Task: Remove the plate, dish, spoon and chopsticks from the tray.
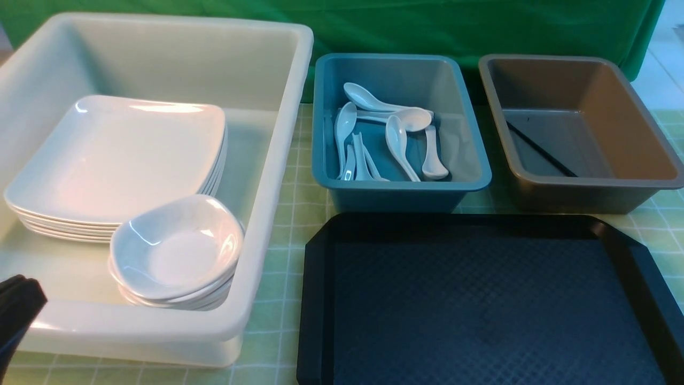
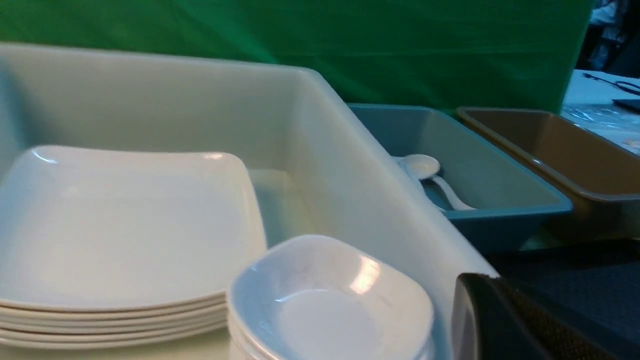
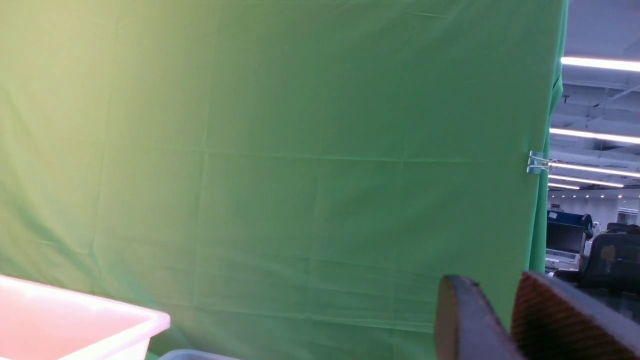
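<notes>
At the left, the left tool [image 1: 18,307] sat low beside the white tub [image 1: 278,160]; whether it was wide or narrow I cannot tell. The plate [image 1: 117,155] topped the stack there, spoons [image 1: 398,139] lay in the blue bin [image 1: 475,171], and chopsticks [image 1: 539,152] in the brown bin [image 1: 662,171]. The tray [image 1: 320,299] looked bare, so both arms should retreat slowly. The right tool [image 3: 492,320] held nothing, its jaws narrow.

Black tray [image 1: 481,299] w/ cut-off corners, low rim, diamond-textured floor, nothing on it. Landmark = tray. Beyond its far-left corner & off to its left: stack of white squarish plates [image 1: 120,158], flat, w/ stack of small deep dishes [image 1: 179,248] in front. Just beyond tray's far edge: several white spoons [image 1: 398,136] jumbled. Beyond far-right corner: black chopsticks [image 1: 539,149] lying diagonal.
</notes>
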Motion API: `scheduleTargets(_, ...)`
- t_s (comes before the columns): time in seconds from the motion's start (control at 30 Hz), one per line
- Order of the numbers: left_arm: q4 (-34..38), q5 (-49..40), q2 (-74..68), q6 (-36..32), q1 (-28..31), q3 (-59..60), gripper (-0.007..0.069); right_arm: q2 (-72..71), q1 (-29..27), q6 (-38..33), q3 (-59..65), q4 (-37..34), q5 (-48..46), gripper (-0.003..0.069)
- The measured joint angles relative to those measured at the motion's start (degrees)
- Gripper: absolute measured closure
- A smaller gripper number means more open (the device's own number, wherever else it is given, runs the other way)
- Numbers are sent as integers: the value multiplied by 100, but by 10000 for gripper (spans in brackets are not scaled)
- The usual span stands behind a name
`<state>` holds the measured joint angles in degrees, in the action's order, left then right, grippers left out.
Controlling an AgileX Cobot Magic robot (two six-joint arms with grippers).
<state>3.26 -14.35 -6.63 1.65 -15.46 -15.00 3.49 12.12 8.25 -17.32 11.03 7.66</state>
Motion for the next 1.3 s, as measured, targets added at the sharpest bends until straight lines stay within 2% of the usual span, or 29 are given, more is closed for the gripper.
scheduleTargets(0.17, -18, 1174, 607, -510, 953, 1255, 627, 0, 0, -5, 0, 5, -5, 483)
scheduleTargets(0.33, -141, 792, 646, -528, 1439, 1508, 627, 0, 0, 0, 0, 5, -23, 475)
scheduleTargets(0.47, -211, 221, 646, -542, 1458, 1547, 627, 0, 0, 0, 0, 12, -27, 468)
scheduleTargets(1.3, -238, 201, 652, -570, 1458, 1547, 627, 0, 0, -67, 0, 12, -60, 426)
